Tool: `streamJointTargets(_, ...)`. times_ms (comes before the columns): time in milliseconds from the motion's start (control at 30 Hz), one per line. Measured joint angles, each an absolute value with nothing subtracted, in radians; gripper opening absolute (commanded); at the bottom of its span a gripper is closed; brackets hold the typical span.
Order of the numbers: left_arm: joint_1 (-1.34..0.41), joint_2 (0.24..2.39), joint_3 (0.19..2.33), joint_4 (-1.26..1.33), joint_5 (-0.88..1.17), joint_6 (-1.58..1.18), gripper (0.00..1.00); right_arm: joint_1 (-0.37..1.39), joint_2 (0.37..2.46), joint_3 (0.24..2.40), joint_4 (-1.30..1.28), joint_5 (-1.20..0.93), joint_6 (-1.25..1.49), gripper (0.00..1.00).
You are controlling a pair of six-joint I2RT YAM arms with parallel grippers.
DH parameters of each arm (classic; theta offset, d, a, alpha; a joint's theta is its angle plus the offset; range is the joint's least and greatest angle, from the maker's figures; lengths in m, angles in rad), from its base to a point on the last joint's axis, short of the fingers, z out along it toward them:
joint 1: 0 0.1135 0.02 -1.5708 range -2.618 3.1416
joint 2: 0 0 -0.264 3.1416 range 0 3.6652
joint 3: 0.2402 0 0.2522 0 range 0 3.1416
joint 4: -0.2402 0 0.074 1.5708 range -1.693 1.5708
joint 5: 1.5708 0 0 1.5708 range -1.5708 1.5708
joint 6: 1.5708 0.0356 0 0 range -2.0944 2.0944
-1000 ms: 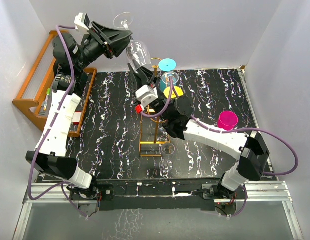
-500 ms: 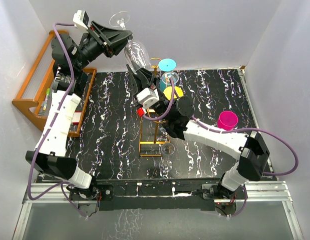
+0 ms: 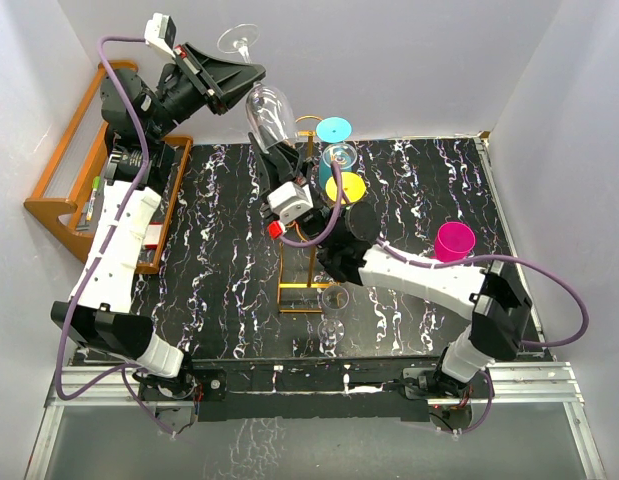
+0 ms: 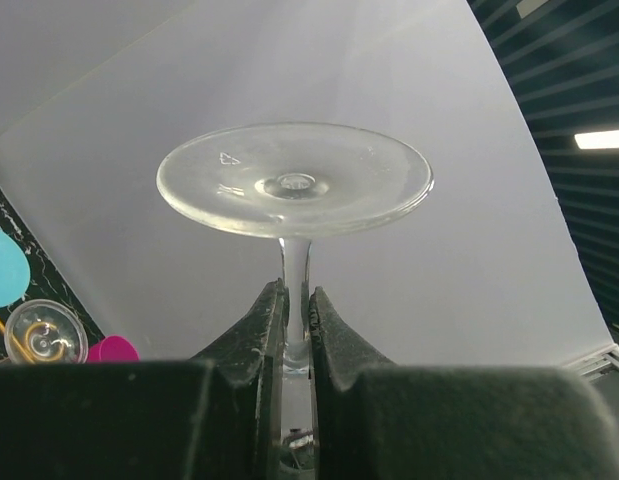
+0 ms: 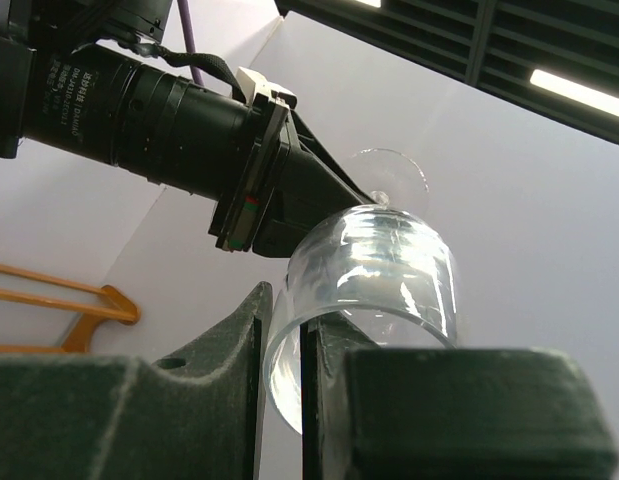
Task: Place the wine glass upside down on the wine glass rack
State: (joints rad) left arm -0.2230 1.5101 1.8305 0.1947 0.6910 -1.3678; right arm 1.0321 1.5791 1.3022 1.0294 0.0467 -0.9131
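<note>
The clear wine glass (image 3: 270, 112) hangs in the air above the table's back left, tilted, foot up. My left gripper (image 3: 245, 70) is shut on its stem; in the left wrist view the stem (image 4: 295, 280) runs between the fingers, with the round foot (image 4: 294, 185) above them. My right gripper (image 3: 280, 158) is shut on the rim of the bowl (image 5: 381, 268), one finger inside and one outside. The golden wire rack (image 3: 301, 290) stands below, just right of the held glass.
A second glass (image 3: 339, 156) hangs near the rack's top, and another (image 3: 334, 300) is by its base. Cyan (image 3: 334, 129), yellow (image 3: 345, 187) and magenta (image 3: 455, 241) cups stand on the black marble table. A brown wooden shelf (image 3: 64, 170) is at the left wall.
The right gripper has shifted slightly left and toward the front. The right arm has stretched further toward the bowl, and the right grip has held; the left gripper has just closed on the stem.
</note>
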Motion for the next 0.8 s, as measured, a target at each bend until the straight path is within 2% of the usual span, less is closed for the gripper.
streamJointTargets(533,-0.216,1.509,1.854,0.211,0.675,-1.312,0.0,1.061,1.671,1.386,1.093,0.096,-0.922,0.08)
streamJointTargets(800,-0.22,1.504,1.855,0.21,0.654,-1.269,0.0,1.104,1.77,1.478,1.174,0.207,-0.952,0.08)
